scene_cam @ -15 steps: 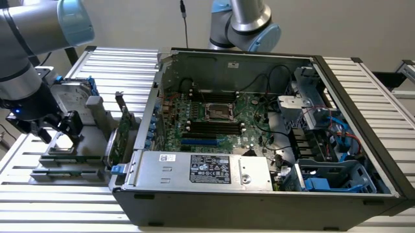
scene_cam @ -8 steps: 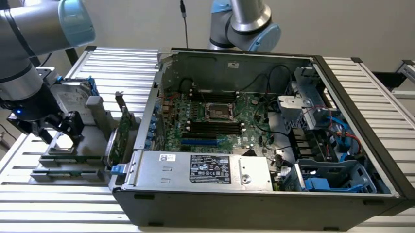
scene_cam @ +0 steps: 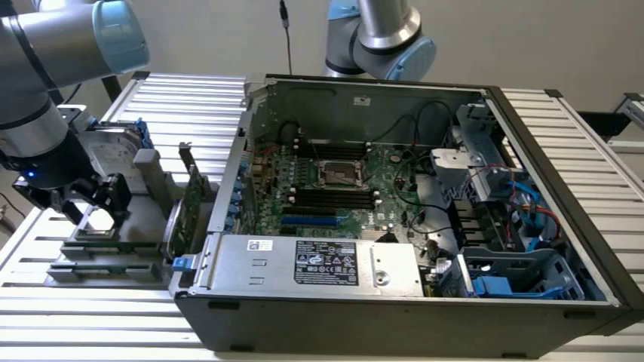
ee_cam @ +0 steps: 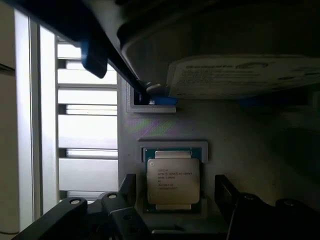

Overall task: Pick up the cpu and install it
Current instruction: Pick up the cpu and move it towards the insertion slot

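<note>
Two fingers [ee_cam: 226, 195] of the gripper [scene_cam: 96, 213] spread wide, gripping nothing, flanking the cpu [ee_cam: 172, 181] seated in its grey tray [ee_cam: 165, 127] outside the computer case [scene_cam: 403, 317], clear gaps either side (chip print illegible), hard drive [ee_cam: 240, 75] edge cut off

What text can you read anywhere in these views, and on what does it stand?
Only the brand name Seagate can be read, on the hard drive label.
cpu: printed lines on its lid, too small to read.
hard drive label: other print blurred.
power supply label: symbols and print too small to read.
</note>
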You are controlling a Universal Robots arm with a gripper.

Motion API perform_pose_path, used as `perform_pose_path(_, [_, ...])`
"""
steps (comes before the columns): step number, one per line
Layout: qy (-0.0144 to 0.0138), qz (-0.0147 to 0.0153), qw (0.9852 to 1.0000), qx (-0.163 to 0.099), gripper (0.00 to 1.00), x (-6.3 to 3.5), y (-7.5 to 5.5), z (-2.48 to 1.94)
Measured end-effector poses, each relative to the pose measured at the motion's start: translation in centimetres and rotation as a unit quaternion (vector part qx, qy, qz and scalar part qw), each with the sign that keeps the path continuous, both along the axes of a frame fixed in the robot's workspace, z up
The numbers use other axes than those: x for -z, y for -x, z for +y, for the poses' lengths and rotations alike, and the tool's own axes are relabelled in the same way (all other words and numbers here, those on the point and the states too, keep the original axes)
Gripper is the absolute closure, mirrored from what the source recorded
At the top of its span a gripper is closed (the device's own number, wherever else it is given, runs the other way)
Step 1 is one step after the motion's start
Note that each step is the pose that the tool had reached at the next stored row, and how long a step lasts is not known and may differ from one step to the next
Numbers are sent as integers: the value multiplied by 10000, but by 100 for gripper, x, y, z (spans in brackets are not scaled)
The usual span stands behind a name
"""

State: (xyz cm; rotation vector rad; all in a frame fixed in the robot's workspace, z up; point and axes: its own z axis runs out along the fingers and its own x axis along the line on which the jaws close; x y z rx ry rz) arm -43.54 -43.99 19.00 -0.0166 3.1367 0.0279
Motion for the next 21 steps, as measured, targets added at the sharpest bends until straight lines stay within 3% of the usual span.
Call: perform_pose_path(21, [0,0,10000,0,27,48,3,31])
